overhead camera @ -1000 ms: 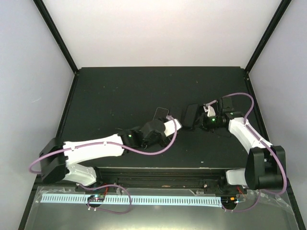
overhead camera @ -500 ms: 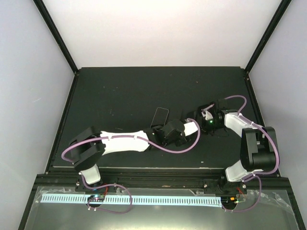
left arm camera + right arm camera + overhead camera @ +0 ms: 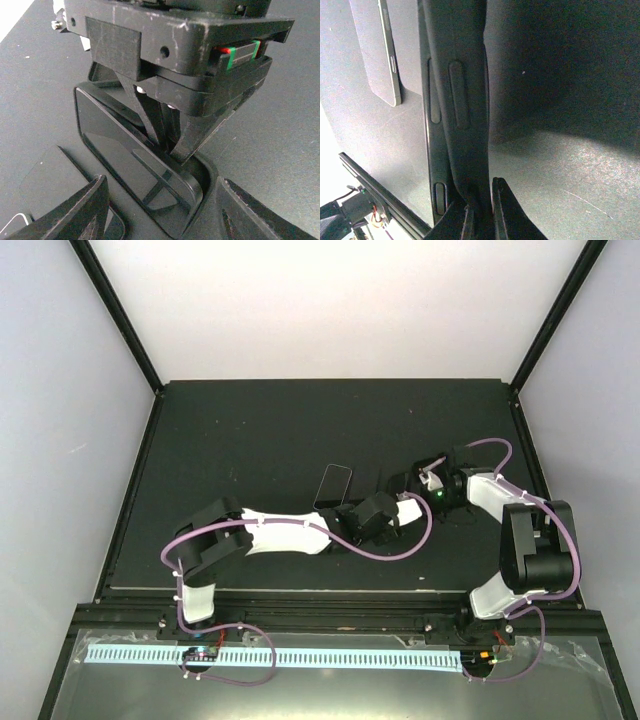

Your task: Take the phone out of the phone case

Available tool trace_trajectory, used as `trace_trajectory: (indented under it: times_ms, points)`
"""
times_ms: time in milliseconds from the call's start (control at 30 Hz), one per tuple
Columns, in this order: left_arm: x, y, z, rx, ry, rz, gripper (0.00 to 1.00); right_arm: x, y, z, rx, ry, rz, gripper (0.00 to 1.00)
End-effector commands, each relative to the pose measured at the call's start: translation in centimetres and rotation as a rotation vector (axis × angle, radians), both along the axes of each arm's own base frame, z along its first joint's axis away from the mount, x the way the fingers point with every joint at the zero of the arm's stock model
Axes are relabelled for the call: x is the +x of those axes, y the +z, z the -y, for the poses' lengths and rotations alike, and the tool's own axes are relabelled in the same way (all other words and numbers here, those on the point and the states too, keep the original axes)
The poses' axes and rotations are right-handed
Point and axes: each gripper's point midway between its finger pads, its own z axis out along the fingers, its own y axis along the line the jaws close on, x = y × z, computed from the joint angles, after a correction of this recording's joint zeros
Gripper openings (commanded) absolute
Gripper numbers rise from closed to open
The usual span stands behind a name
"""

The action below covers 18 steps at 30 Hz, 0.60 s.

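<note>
My right gripper (image 3: 481, 212) is shut on the side wall of the black phone case (image 3: 465, 100) and holds it on edge just above the table. It also shows in the top view (image 3: 420, 480). In the left wrist view the case (image 3: 215, 175) frames a glossy dark slab (image 3: 125, 150), apparently the phone, with a gap at the near corner. My left gripper (image 3: 165, 220) is open, its fingers (image 3: 95, 210) on either side of that corner. In the top view it (image 3: 398, 502) sits right against the case.
A flat grey slab with a silver edge and side buttons (image 3: 333, 483) lies on the black table left of the case, also in the right wrist view (image 3: 375, 50) and the left wrist view (image 3: 45, 185). The table's front rail (image 3: 330, 600) runs below.
My left arm has stretched to the right, carrying its gripper from beside the grey slab up to the case. My right arm has folded in, still holding the case.
</note>
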Motion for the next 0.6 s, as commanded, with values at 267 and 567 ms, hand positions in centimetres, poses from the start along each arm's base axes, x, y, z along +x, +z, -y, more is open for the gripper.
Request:
trace_trajectory:
  times_ms: [267, 567]
  points:
    - [2.2, -0.1, 0.5, 0.060, 0.067, 0.106, 0.55, 1.2, 1.8, -0.6, 0.060, 0.019, 0.069, 0.01]
    - [2.8, -1.7, 0.1, 0.128, 0.080, 0.142, 0.57, 1.0, 2.2, -1.0, 0.092, 0.024, 0.071, 0.01]
